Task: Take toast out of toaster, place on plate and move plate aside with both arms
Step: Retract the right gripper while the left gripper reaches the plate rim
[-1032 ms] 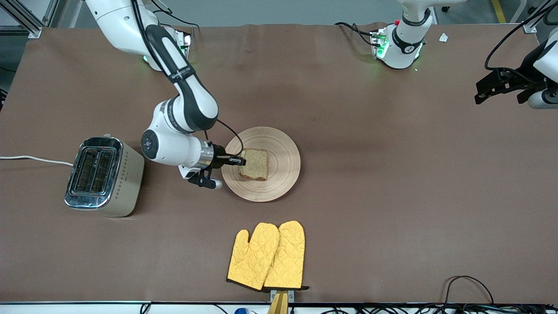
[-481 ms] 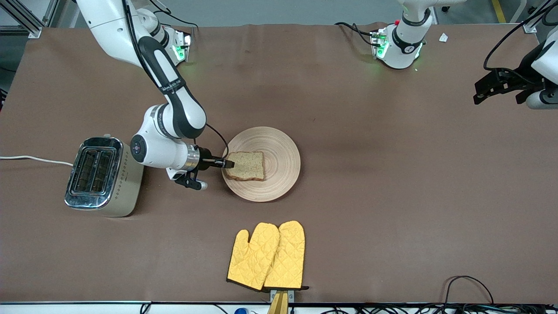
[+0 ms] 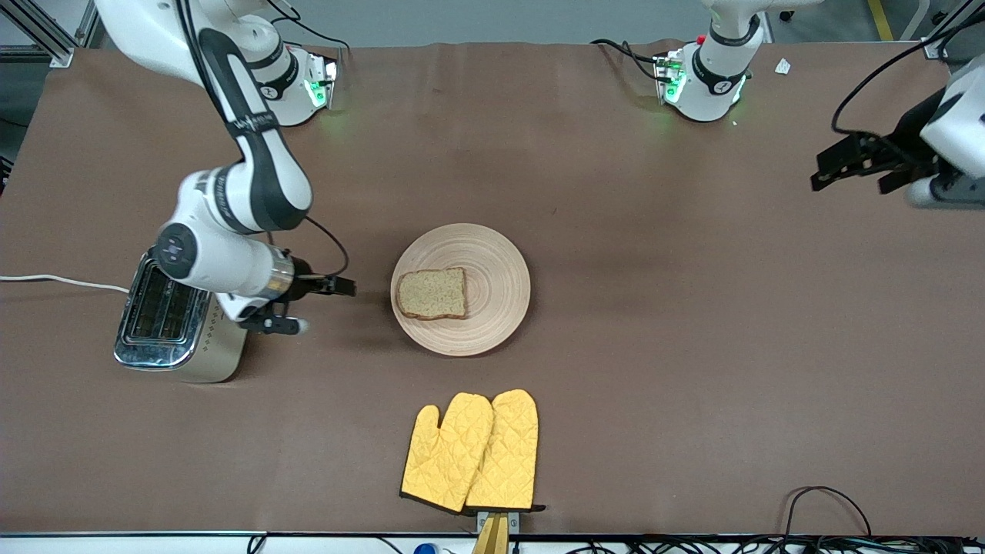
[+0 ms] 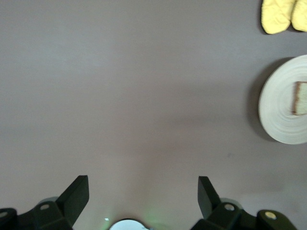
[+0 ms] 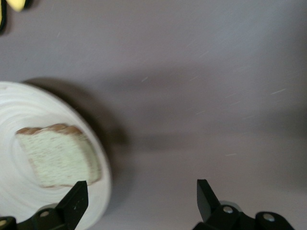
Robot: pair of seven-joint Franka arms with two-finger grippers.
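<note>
The right pincer has let go of the toast, seemingly flat now, and drawn back toward the toaster.

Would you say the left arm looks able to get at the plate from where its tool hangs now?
Probably yes. The left tool, open, hangs over bare table toward the left arm's end, and nothing stands between it and the plate. The right tool, open, is beside the plate toward the toaster.
</note>
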